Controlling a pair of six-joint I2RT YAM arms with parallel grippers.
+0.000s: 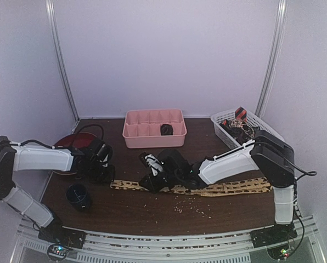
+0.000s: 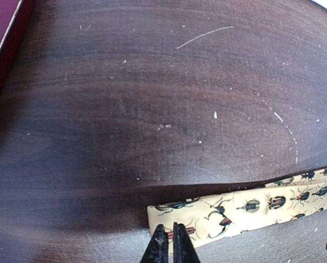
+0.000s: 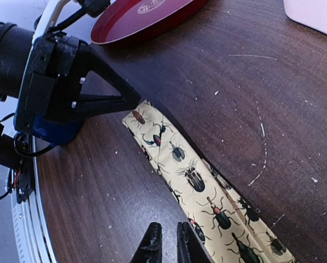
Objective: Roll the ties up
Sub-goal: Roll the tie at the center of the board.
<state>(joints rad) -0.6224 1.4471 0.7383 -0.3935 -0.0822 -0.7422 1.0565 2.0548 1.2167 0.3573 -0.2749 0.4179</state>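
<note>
A tan tie [image 1: 235, 189] with a beetle print lies flat across the table, left to right. It also shows in the left wrist view [image 2: 251, 205] and in the right wrist view [image 3: 196, 181]. My left gripper [image 1: 110, 178] is shut, its tips [image 2: 170, 230] resting on the tie's narrow left end, which lies flat. My right gripper [image 1: 152, 183] hovers low beside the tie's near edge, a little right of that end. Its jaws [image 3: 168, 230] stand a narrow gap apart, with bare table between them. More patterned ties [image 1: 239, 123] lie in a white basket [image 1: 262, 127].
A pink divided box [image 1: 154, 127] at the back holds one dark rolled tie [image 1: 166, 130]. A red plate [image 1: 75, 143] lies at the far left behind my left arm. A dark cup [image 1: 78, 195] stands front left. Crumbs [image 1: 191, 205] dot the front of the table.
</note>
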